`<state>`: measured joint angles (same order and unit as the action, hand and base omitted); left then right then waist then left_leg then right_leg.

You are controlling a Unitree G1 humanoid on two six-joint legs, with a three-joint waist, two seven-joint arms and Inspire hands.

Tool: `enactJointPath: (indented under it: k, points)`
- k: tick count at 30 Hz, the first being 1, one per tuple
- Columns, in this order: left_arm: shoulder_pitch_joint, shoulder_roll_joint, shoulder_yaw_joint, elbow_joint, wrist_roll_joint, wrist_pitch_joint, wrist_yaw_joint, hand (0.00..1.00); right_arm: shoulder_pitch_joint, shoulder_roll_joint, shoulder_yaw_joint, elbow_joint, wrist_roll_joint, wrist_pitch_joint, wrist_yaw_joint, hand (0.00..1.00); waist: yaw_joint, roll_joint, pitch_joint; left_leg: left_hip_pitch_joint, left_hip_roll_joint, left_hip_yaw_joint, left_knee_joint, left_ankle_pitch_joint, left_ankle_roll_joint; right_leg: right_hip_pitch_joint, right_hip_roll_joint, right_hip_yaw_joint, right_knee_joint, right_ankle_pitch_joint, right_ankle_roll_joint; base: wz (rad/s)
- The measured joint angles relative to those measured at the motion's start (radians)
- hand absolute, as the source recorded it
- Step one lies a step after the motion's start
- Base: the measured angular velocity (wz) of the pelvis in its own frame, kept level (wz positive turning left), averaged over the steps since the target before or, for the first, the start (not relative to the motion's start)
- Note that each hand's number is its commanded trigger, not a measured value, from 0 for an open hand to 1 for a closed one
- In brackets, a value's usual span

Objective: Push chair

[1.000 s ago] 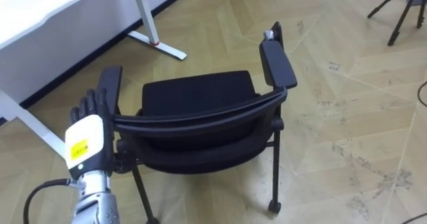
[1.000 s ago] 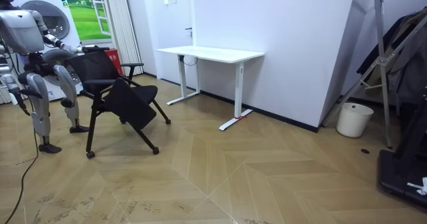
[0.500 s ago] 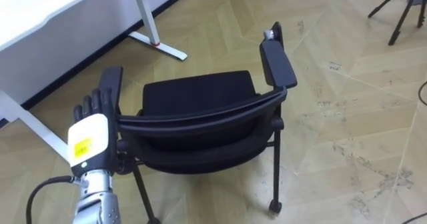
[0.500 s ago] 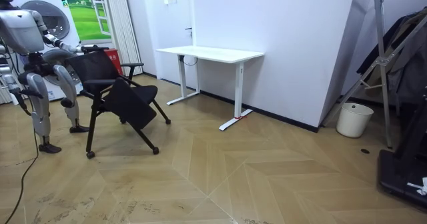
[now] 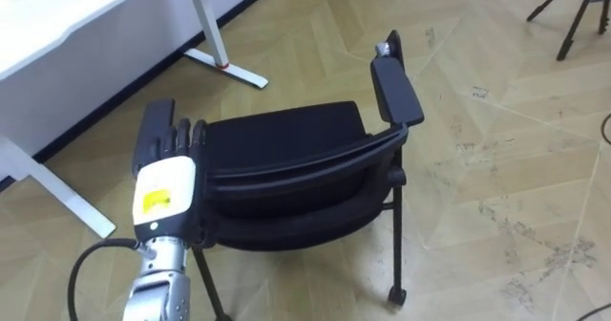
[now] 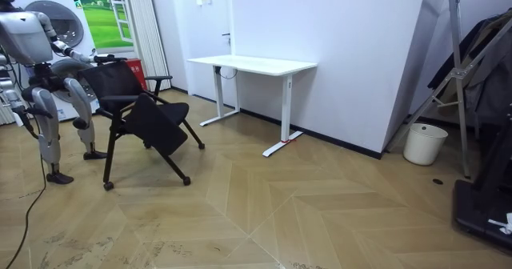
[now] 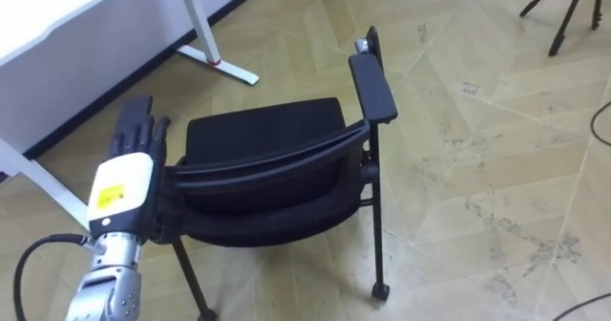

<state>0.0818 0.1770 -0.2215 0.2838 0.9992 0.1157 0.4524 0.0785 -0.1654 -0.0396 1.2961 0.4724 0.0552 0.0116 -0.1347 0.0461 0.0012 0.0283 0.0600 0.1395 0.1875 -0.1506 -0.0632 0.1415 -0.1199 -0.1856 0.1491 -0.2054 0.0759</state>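
I stand behind the black chair (image 5: 286,138) with my left hand (image 5: 164,195), fingers straight and gripping nothing, flat at the left end of its backrest.

left hand (image 5: 164,192): black fingers, white plate over the back with a yellow rectangular sticker, small dark print on it. wrist and forearm are bare silver-grey metal, segmented near the wrist. black cable loops out of the forearm at the near left. room view, far left: dark head at the top edge, light silver-grey torso, light leg shells with dark joints. it's small there, so the shells are probably grey rather than white. thin dark cable trails from it over the floor
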Motion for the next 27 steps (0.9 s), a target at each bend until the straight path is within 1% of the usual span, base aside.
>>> enactJointPath:
  k: [2,8,12,13,17,20,22,25,27]
  points:
    - [0.000,0.000,-0.001,0.000,0.000,0.000,-0.001,0.00,-0.002,-0.004,0.018,0.000,0.004,0.000,0.000,0.00,0.000,0.000,-0.0003,0.000,0.000,0.000,0.000,0.000,0.000,0.000,0.000,0.001,-0.001,0.000,0.000,0.00]
    - [0.000,0.000,-0.001,-0.049,0.005,0.000,-0.013,0.00,-0.006,-0.002,0.018,0.009,0.005,-0.002,0.009,0.00,-0.002,-0.003,-0.0007,-0.001,0.000,0.001,0.000,0.000,0.000,0.000,0.000,0.002,-0.004,0.000,0.000,0.00]
    - [-0.001,0.000,-0.002,-0.051,0.022,-0.006,-0.029,0.00,-0.012,-0.002,0.018,0.022,0.004,-0.004,0.015,0.00,-0.004,-0.005,-0.0007,0.000,0.000,0.001,0.000,0.000,0.000,0.000,0.000,0.004,-0.004,0.000,0.000,0.00]
    - [-0.001,0.000,-0.005,-0.051,0.026,-0.007,-0.034,0.00,-0.011,-0.001,0.018,0.024,0.003,-0.011,0.018,0.00,-0.004,-0.006,0.0000,0.000,0.000,0.001,0.000,0.000,0.000,0.000,0.000,0.004,-0.004,0.000,0.000,0.00]
    - [-0.001,0.005,-0.029,-0.050,0.032,-0.008,-0.050,0.00,-0.011,-0.001,0.017,0.024,0.000,-0.012,0.024,0.00,-0.007,-0.009,0.0005,0.000,0.000,0.001,0.000,0.000,0.000,-0.002,0.000,0.005,0.000,0.000,0.000,0.00]
    - [0.000,0.005,-0.036,-0.043,0.033,-0.008,-0.058,0.00,-0.010,0.000,0.016,0.020,-0.018,-0.012,0.024,0.00,-0.012,-0.009,0.0002,0.000,0.000,0.003,0.000,0.000,0.000,-0.003,0.000,0.009,0.001,0.000,0.000,-0.01]
    - [0.000,0.005,-0.037,-0.024,0.037,-0.008,-0.049,0.00,-0.012,-0.001,0.015,0.015,-0.030,-0.012,0.024,0.00,-0.016,-0.007,-0.0008,0.003,0.000,0.008,0.000,0.000,0.000,-0.003,0.000,0.014,0.002,0.000,0.000,-0.06]
    - [-0.001,0.008,-0.035,0.001,0.065,-0.002,-0.044,0.00,-0.013,-0.001,0.015,0.011,-0.038,-0.011,0.024,0.00,-0.021,-0.007,-0.0013,0.010,0.000,0.016,-0.001,0.000,0.000,-0.001,-0.001,0.022,0.003,0.000,0.000,-0.09]
    - [0.000,0.014,-0.035,0.025,0.095,0.000,-0.031,0.02,-0.012,-0.001,0.012,0.009,-0.038,-0.010,0.023,0.00,-0.021,-0.006,-0.0015,0.022,0.000,0.027,-0.006,0.000,0.000,0.003,-0.001,0.034,0.003,0.000,0.000,-0.15]
